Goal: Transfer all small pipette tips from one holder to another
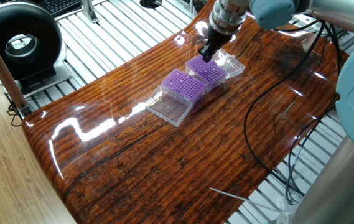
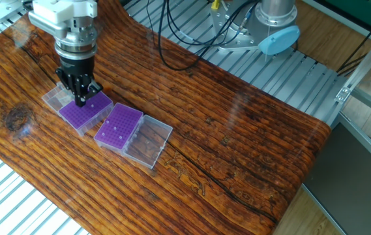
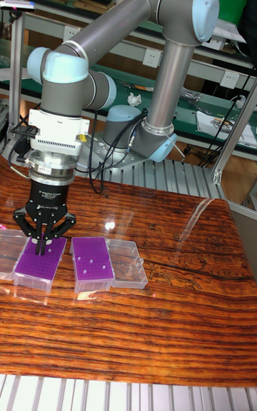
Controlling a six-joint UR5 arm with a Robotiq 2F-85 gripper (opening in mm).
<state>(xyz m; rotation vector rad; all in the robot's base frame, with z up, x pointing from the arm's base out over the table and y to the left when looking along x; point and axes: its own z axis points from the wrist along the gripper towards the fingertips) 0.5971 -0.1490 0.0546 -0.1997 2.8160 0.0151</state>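
Two purple grid racks lie side by side on the wooden table, each with a clear lid folded open. My gripper [image 1: 207, 57] [image 2: 81, 99] [image 3: 41, 247] stands upright over the rack [image 1: 206, 70] [image 2: 84, 111] [image 3: 37, 262] farther from the table's middle. Its fingertips are down at the grid, and the fingers look closed together. Whether a small pipette tip sits between them is hidden. A few pale dots, the small pipette tips [image 2: 115, 128] [image 3: 84, 263], show in the other rack [image 1: 183, 86] [image 2: 118, 126] [image 3: 91, 262]. One or two more show beside my fingers.
Clear lids [image 1: 169, 109] [image 2: 149, 140] [image 3: 128, 265] flank the racks. Black cables [image 1: 270, 124] trail across the table near the arm's base [image 2: 278, 39]. A round black device [image 1: 18, 40] stands off the table. A thin white piece [image 1: 229, 197] lies near the front edge.
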